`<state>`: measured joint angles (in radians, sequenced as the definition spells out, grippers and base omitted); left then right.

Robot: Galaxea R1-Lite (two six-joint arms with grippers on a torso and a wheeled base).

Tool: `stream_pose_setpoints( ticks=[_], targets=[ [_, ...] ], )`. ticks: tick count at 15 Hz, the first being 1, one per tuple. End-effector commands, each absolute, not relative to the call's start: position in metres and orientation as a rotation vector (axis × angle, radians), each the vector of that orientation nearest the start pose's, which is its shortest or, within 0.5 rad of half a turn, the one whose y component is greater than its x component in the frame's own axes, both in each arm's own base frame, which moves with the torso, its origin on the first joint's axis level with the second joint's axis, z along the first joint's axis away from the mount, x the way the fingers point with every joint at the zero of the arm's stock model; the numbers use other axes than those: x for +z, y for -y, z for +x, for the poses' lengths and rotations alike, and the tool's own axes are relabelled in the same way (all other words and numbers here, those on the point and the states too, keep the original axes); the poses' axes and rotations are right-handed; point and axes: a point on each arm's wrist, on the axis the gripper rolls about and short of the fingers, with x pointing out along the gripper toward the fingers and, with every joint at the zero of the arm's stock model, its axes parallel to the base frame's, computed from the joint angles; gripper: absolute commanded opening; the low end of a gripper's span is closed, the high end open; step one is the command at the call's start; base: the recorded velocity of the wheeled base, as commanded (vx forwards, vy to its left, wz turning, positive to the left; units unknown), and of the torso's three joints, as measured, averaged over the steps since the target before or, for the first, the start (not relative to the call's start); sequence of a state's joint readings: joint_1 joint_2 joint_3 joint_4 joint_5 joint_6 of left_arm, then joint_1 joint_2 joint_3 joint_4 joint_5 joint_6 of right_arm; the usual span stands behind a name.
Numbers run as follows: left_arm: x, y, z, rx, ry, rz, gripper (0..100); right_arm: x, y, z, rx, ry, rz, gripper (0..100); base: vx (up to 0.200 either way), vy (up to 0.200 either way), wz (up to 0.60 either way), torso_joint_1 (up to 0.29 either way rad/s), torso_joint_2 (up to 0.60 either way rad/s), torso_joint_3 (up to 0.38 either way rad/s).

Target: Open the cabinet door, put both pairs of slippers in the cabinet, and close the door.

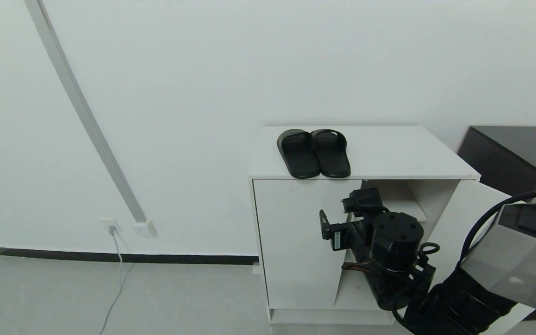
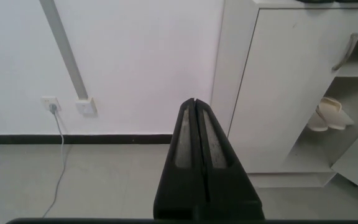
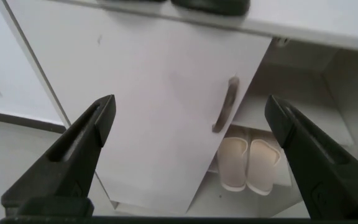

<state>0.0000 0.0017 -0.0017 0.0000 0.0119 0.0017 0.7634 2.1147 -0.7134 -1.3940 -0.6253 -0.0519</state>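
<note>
A pair of black slippers (image 1: 313, 153) lies on top of the white cabinet (image 1: 389, 153), near its front edge. The cabinet's right door (image 1: 465, 218) stands open; the left door (image 1: 298, 242) with its handle (image 3: 225, 104) is closed. A pair of white slippers (image 3: 248, 163) sits inside on the lower shelf, also seen as the white slippers (image 2: 328, 115) in the left wrist view. My right gripper (image 1: 340, 211) hangs open and empty in front of the cabinet, at the left door's edge. My left gripper (image 2: 194, 106) is shut on nothing, off to the cabinet's left above the floor.
A wall outlet with a grey cable (image 1: 112, 229) and a slanted wall conduit (image 1: 86, 116) are left of the cabinet. A dark piece of furniture (image 1: 514, 153) stands to the cabinet's right. Bare floor (image 1: 110, 293) stretches to the left.
</note>
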Motion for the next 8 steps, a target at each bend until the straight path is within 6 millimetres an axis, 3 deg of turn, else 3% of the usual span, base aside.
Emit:
stream_pose_setpoints(
  ticks=[1, 5, 8],
  targets=[
    [0.076, 0.0, -0.023, 0.012, 0.0, 0.002, 0, 0.094, -0.238, 0.268, 0.141, -0.008, -0.062, 100, 0.0, 0.0, 0.0, 0.256, -0.59, -0.33],
    [0.076, 0.0, -0.023, 0.012, 0.0, 0.002, 0, 0.089, -0.239, 0.268, 0.151, -0.017, -0.07, 100, 0.0, 0.0, 0.0, 0.261, -0.58, -0.325],
    [0.076, 0.0, -0.023, 0.012, 0.0, 0.002, 0, 0.083, -0.24, 0.27, 0.156, -0.028, -0.078, 100, 0.0, 0.0, 0.0, 0.178, -0.39, -0.209]
  ],
)
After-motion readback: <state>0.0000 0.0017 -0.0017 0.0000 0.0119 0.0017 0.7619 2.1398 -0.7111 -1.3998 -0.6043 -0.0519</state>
